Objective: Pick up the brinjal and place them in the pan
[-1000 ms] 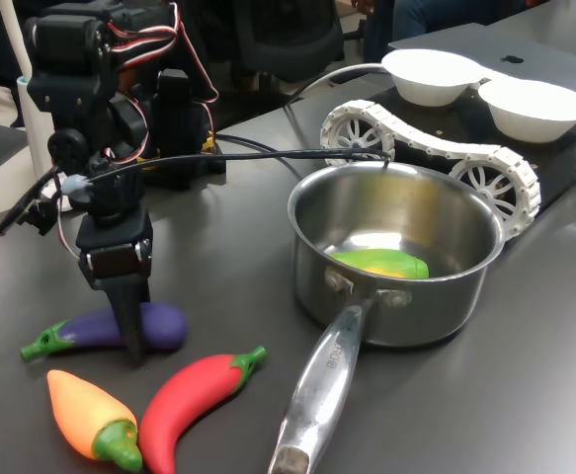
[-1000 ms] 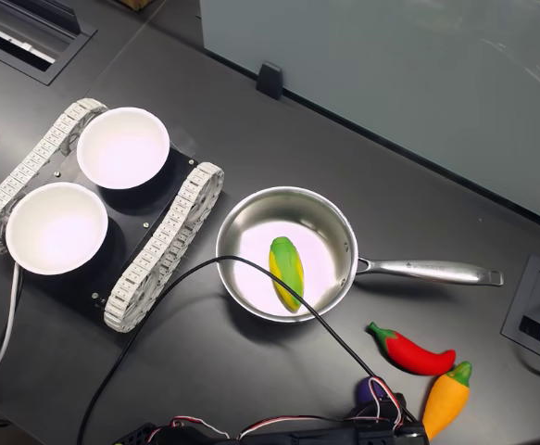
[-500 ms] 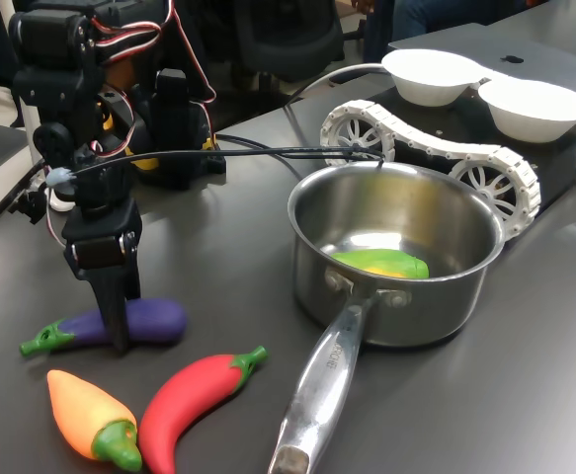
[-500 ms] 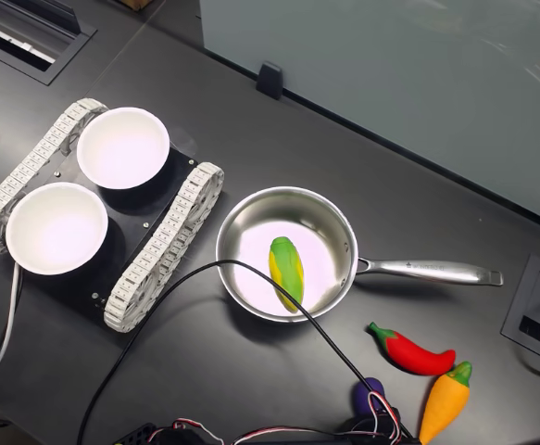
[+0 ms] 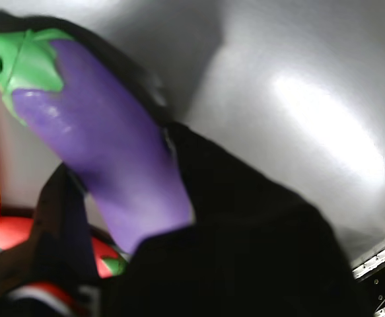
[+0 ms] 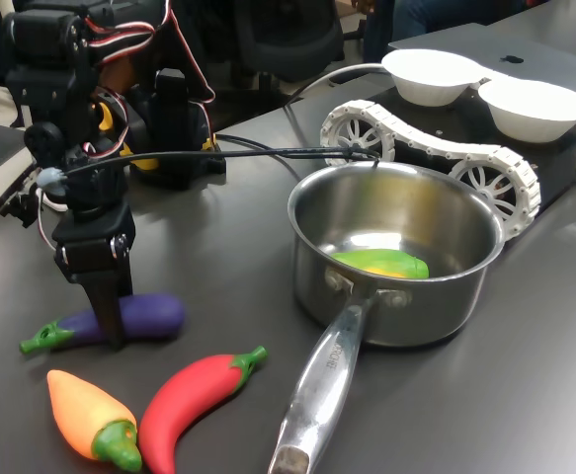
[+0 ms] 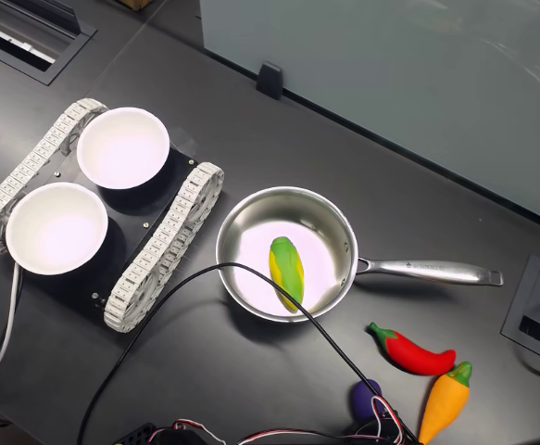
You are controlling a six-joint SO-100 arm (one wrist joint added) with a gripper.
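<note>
Fingers (image 6: 110, 314) shifted stemward along brinjal (image 6: 149, 314) (still tabled).

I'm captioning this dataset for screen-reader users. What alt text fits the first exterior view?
A black robot gripper stands point-down on a purple toy brinjal lying on a dark table, beside a red chili toy and an orange pepper toy. On the first exterior view's right, a steel pan holds a green-and-yellow toy, with two white bowls on a tracked vehicle behind.

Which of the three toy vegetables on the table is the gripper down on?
The purple brinjal: the gripper straddles it, while the red chili and orange pepper lie apart.
</note>
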